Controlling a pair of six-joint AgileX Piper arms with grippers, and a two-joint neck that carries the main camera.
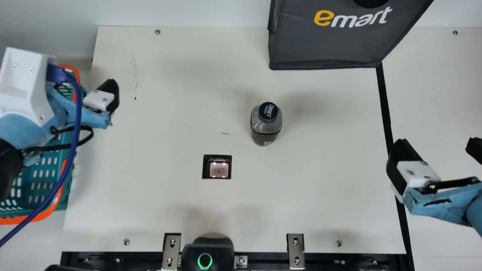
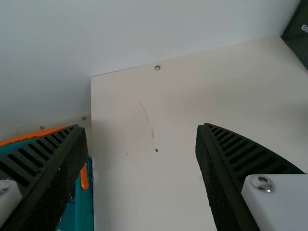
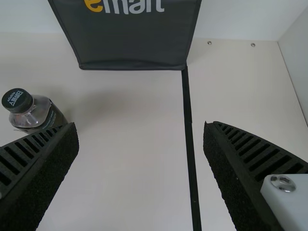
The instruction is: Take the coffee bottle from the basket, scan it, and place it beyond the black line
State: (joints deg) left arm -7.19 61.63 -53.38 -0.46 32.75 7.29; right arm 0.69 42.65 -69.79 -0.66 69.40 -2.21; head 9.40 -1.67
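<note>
My left gripper (image 2: 142, 127) and right gripper (image 3: 140, 126) have fingers spread. The bottle (image 1: 266, 126) stands at two o'clock from the scanner (image 1: 219, 169); I should bring the right gripper in from three o'clock, centre it, then squeeze gently.

The place looked like a robotics lab with a mock shop checkout. Two robot arms in light blue coverings (image 1: 20, 128) reached over a flat cream worktop (image 1: 320, 210), with steel brackets (image 1: 296, 250) screwed at its front edge. A square, lit scanner window (image 1: 219, 169) sat in it, a teal plastic basket with an orange rim (image 1: 42, 216) beside its left edge, a dark grey fabric shopping bag (image 1: 327, 45) at its far edge.
</note>
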